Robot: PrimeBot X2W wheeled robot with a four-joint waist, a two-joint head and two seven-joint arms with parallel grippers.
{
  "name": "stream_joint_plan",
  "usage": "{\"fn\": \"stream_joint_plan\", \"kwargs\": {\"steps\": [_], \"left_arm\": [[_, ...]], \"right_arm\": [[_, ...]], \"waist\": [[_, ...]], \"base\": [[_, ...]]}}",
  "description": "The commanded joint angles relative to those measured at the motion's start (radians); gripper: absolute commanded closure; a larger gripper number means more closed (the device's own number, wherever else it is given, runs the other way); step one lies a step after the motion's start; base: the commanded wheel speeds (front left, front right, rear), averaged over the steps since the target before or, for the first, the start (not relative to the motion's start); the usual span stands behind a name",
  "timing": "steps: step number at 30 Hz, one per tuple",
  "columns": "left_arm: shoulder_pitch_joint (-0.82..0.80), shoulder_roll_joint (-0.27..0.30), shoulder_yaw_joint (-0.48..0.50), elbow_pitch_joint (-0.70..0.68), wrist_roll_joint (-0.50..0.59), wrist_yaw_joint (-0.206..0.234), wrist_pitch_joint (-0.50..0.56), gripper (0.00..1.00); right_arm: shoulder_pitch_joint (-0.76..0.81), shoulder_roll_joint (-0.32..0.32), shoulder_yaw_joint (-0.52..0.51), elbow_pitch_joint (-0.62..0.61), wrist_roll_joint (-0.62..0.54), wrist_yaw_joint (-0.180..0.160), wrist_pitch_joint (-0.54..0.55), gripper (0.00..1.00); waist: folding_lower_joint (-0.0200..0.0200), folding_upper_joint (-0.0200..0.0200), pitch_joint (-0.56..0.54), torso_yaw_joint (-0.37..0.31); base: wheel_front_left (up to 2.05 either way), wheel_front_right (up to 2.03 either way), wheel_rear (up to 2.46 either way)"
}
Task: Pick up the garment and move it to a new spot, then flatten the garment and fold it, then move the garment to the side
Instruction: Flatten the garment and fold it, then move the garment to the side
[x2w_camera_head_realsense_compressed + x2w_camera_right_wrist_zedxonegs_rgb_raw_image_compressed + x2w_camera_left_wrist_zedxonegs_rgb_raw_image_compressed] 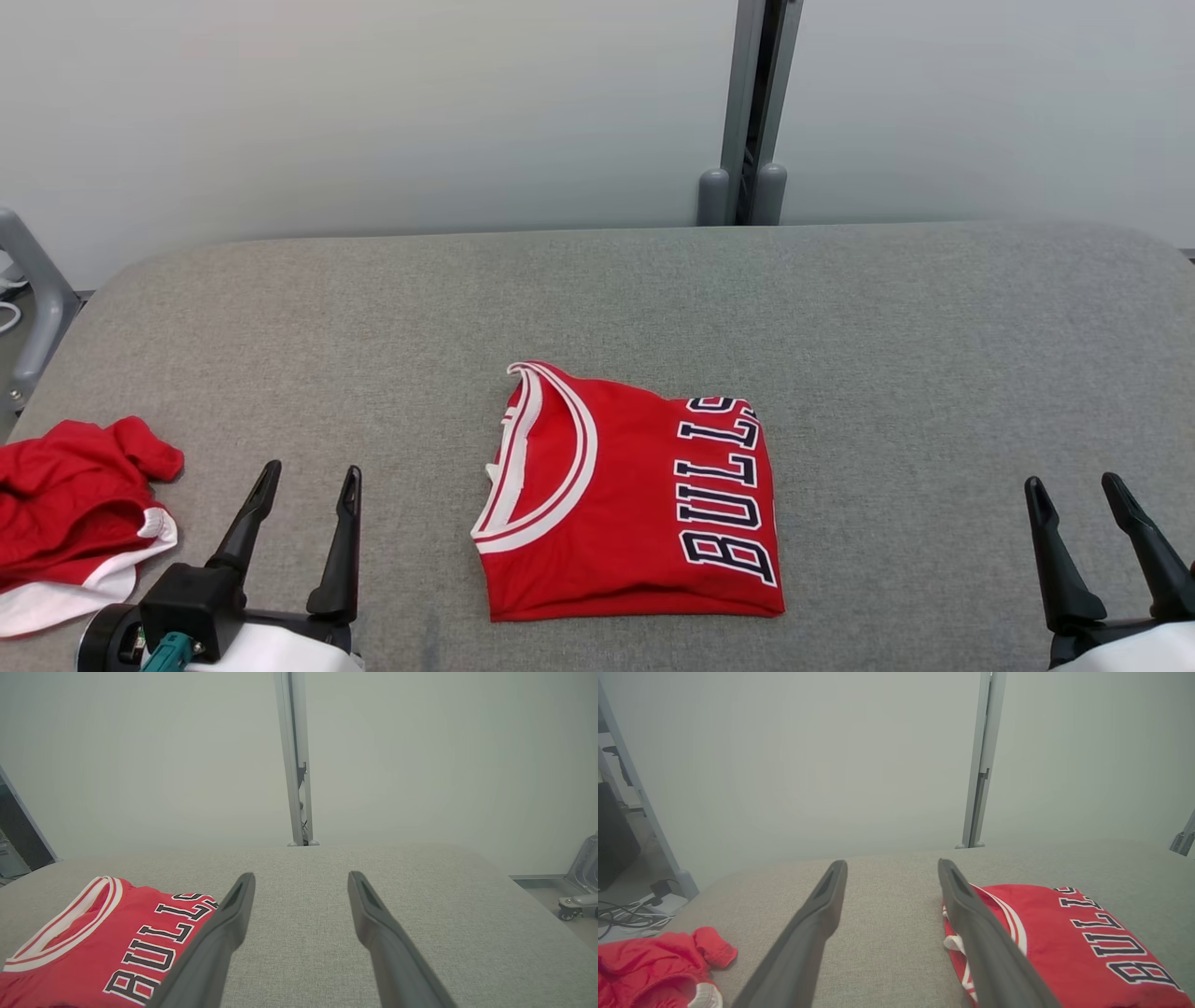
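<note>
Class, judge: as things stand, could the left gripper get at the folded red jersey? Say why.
Probably yes: the left gripper is open, and plain grey tabletop separates it from the folded jersey.

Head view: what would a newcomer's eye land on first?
The folded red jersey with BULLS lettering lies neatly at the middle of the grey padded table. A crumpled red garment with white trim sits at the table's left edge, beside the left tool. The left tool and the right tool are open and empty at the lower corners.
</note>
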Motion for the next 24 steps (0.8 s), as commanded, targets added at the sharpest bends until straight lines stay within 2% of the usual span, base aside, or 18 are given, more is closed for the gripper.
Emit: {"fn": "stream_joint_plan", "kwargs": {"steps": [1, 24], "left_arm": [[0.007, 0.009, 0.001, -0.005, -0.007, 0.005, 0.002, 0.00], [0.003, 0.016, -0.008, -0.017, -0.021, 0.022, 0.024, 0.00]], "right_arm": [[0.006, 0.000, -0.005, -0.007, -0.001, 0.000, 0.006, 0.00], [0.021, 0.023, -0.025, -0.033, -0.011, 0.000, 0.045, 0.00]], "waist": [[0.0000, 0.0000, -0.001, -0.001], [0.0000, 0.0000, -0.011, 0.006]], "base": [[0.00, 0.00, 0.00], [0.00, 0.00, 0.00]]}}
